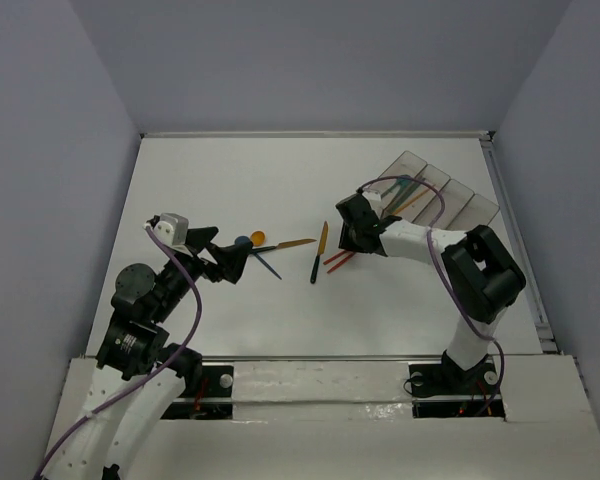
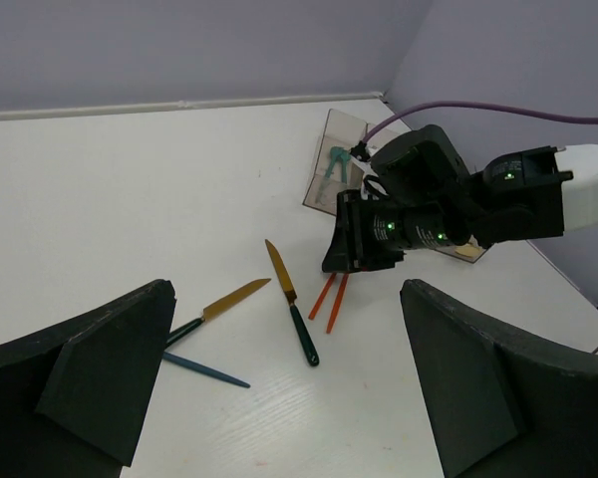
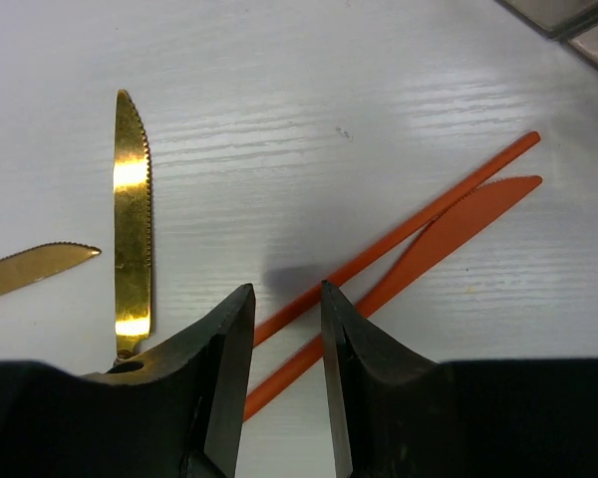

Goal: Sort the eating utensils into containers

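Two orange utensils (image 3: 419, 229) under slightly parted right end effector (image 3: 287, 309); left end effector (image 2: 287, 291) spread.

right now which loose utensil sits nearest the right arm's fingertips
The thin orange stick-like utensil: it runs into the gap between the right fingers. The orange knife lies beside it, gold-bladed knives further left.

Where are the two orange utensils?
Top view: the orange utensils lie side by side right of centre, beneath the right gripper, just right of the gold-bladed knife.

Bright even light, soft shadows, glare on gold knife (image 3: 132, 179); pics sharp.
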Available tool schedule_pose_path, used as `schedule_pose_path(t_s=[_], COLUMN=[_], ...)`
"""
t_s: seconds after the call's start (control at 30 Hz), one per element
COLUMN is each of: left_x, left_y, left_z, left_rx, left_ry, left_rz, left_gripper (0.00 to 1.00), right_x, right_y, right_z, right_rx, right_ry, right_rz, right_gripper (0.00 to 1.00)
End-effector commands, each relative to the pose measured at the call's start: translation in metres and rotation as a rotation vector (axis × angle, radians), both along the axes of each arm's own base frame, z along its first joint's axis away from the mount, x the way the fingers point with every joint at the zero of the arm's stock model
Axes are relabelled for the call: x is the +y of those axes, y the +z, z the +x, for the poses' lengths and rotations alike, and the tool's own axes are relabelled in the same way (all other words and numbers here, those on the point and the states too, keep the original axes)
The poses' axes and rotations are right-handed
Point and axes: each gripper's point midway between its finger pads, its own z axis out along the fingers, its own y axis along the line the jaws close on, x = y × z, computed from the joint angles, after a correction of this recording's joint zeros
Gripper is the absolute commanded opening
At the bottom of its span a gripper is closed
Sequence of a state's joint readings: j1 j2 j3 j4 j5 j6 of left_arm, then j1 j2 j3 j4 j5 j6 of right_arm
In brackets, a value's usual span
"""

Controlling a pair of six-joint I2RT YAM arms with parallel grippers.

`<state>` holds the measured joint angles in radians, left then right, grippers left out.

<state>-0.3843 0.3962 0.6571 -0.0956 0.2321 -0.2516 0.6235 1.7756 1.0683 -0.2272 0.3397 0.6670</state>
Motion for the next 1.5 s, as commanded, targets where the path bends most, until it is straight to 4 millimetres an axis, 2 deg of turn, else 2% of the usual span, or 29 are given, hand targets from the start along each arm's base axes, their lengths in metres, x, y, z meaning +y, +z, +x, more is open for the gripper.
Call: schedule_pose_path(t_s=[0.0, 0.5, 0.73, 0.87, 1.07, 1.13, 1.2, 1.3, 1.37, 1.47], left_x=[0.0, 0.0, 0.0, 0.0, -0.001, -0.001, -0.001, -0.001, -0.001, 0.0], left_y=[0.025, 0.025, 0.025, 0.024, 0.025, 0.025, 0.025, 0.026, 0.026, 0.026], left_z=[-0.002, -0.002, -0.002, -0.002, -0.002, -0.003, -0.003, -0.003, -0.003, -0.004], left_rx=[-0.066, -0.066, -0.066, -0.064, -0.067, -0.069, -0.067, -0.07, -0.071, -0.071], left_ry=[-0.005, -0.008, -0.008, -0.008, -0.011, -0.012, -0.012, -0.012, -0.014, -0.012], left_rz=[-0.023, -0.024, -0.024, -0.023, -0.024, -0.024, -0.024, -0.025, -0.025, -0.026], left_gripper=[0.99, 0.99, 0.99, 0.99, 0.99, 0.99, 0.99, 0.99, 0.99, 0.99], right_x=[0.004, -0.009, -0.007, -0.007, 0.001, 0.002, 0.005, 0.011, 0.019, 0.026], right_y=[0.002, -0.01, -0.011, -0.02, -0.033, -0.034, -0.035, -0.035, -0.037, -0.036], right_z=[0.013, 0.003, 0.011, 0.013, 0.007, 0.008, 0.008, 0.013, 0.018, 0.027], right_rx=[-0.023, -0.004, -0.007, 0.017, 0.05, 0.055, 0.062, 0.062, 0.068, 0.053], right_ry=[-0.033, -0.043, -0.048, -0.041, -0.034, -0.036, -0.042, -0.049, -0.051, -0.072], right_rz=[-0.019, -0.061, -0.085, -0.111, -0.094, -0.089, -0.078, -0.056, -0.036, -0.011], right_gripper=[0.38, 0.39, 0.39, 0.38, 0.28, 0.22, 0.21, 0.14, 0.05, 0.0])
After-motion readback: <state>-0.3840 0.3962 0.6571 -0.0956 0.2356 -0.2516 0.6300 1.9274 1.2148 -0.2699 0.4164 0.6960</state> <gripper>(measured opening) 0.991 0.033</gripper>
